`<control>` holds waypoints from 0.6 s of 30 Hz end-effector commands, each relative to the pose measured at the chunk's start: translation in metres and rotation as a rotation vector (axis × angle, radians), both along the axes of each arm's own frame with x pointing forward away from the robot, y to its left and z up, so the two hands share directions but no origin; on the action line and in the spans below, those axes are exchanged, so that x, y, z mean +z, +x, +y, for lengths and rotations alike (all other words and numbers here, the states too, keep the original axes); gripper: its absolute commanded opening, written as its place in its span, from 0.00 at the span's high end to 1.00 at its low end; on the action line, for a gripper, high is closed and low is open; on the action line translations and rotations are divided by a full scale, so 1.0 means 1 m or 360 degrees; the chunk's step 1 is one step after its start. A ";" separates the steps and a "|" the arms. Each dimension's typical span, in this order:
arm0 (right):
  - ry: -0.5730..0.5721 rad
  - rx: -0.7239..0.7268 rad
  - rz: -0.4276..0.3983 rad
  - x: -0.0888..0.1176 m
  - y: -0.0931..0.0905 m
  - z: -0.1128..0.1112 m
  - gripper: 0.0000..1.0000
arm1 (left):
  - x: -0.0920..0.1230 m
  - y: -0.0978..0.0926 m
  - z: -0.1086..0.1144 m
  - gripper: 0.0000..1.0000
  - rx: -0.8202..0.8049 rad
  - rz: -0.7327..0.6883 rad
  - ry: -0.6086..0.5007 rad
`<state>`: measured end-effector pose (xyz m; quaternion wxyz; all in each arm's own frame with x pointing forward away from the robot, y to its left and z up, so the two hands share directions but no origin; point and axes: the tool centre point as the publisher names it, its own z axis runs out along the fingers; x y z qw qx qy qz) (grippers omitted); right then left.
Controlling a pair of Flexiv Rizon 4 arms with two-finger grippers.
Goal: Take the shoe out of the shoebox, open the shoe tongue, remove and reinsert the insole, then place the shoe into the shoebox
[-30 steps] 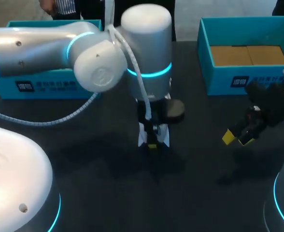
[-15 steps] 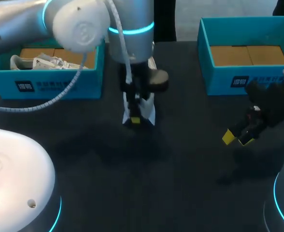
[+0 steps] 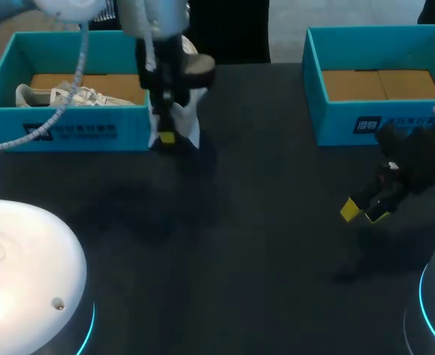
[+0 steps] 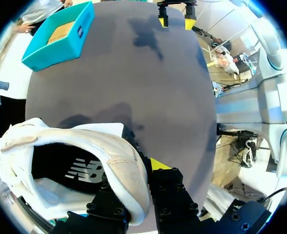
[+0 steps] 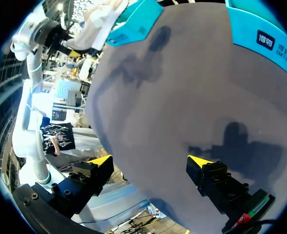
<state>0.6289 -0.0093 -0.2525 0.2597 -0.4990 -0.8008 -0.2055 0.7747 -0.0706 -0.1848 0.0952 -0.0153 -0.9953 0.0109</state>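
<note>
A white shoe (image 3: 190, 118) hangs from my left gripper (image 3: 169, 137), just off the right end of the left teal shoebox (image 3: 69, 133). In the left wrist view my left gripper (image 4: 141, 168) is shut on the padded collar of the shoe (image 4: 75, 146), whose dark inside faces the camera; one finger is hidden behind the collar. A second white shoe (image 3: 55, 96) lies inside the left box. My right gripper (image 3: 365, 207) stands open well above the table at the right, and the right wrist view shows nothing between its fingers (image 5: 99, 163).
A second teal shoebox (image 3: 380, 122) with a brown cardboard floor stands at the back right, just behind my right gripper. The dark tabletop (image 3: 240, 244) stretches between the two arms. The right shoebox (image 4: 60, 34) shows far ahead of the left gripper.
My left arm has carried the shoe from the table's middle back and to the left, up beside the left shoebox. The right arm has not moved.
</note>
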 end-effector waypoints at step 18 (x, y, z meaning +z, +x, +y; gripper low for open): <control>-0.0004 -0.0002 0.0000 0.000 -0.001 0.001 0.00 | 0.017 0.037 0.045 1.00 0.0036 0.0068 0.0003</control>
